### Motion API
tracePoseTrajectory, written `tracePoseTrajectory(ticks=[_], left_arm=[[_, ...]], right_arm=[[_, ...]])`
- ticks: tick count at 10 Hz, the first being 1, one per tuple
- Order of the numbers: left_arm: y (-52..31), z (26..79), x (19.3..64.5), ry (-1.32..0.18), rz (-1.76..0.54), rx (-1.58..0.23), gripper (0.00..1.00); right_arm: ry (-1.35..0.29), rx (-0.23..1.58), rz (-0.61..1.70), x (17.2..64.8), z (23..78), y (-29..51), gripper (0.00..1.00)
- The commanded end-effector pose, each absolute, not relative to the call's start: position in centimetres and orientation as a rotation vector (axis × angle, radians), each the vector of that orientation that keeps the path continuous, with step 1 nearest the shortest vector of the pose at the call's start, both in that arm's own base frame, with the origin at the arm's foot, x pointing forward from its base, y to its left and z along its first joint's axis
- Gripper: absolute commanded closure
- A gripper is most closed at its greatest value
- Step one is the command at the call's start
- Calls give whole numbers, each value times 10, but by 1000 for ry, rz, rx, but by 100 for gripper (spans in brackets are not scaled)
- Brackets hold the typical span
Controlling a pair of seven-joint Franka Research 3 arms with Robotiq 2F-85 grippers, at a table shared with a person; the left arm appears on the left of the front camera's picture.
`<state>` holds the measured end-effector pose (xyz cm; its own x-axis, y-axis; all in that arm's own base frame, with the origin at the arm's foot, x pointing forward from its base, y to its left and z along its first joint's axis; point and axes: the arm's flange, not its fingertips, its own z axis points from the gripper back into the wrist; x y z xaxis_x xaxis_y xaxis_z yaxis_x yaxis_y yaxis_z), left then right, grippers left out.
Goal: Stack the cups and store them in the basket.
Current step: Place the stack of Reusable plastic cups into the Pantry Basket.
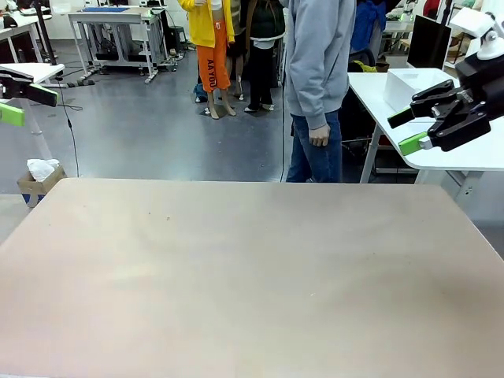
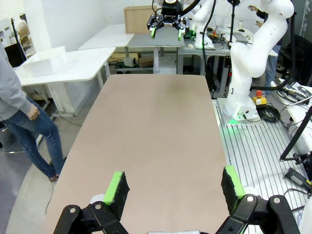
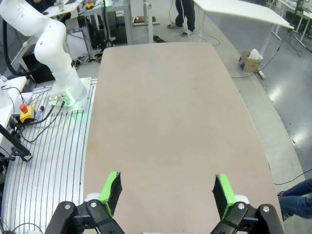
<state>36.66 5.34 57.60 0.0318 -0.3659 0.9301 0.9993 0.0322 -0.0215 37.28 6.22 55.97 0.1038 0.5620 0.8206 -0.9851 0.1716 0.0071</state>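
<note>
Both arms were parked high off the worktop (image 1: 236, 276), left gripper (image 2: 175, 190) and right gripper (image 3: 168, 195) with fingers spread fully wide, nothing between the pads. The worktop surface was bare in all three views, so no cups were laid out to grab; the white box (image 1: 413, 87) on the side table (image 1: 472, 153) beside the person (image 1: 319, 87) might be the basket, can't confirm. Judging from the task alone: plastic-type tumblers should be light, stiff enough but thin-walled, matte so decent friction; I'd pinch across the wall just below the rim, gently, since a taper can squirt out of a hard squeeze and nested cups may jam
</note>
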Motion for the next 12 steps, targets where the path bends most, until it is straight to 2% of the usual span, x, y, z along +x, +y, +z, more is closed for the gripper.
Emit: tracePoseTrajectory(ticks=[1,12], left_arm=[[53,580,366,-911,-1315,-935,0],[53,580,366,-911,-1315,-935,0]], right_arm=[[-798,699,1255,373,564,65,0],[-798,699,1255,373,564,65,0]])
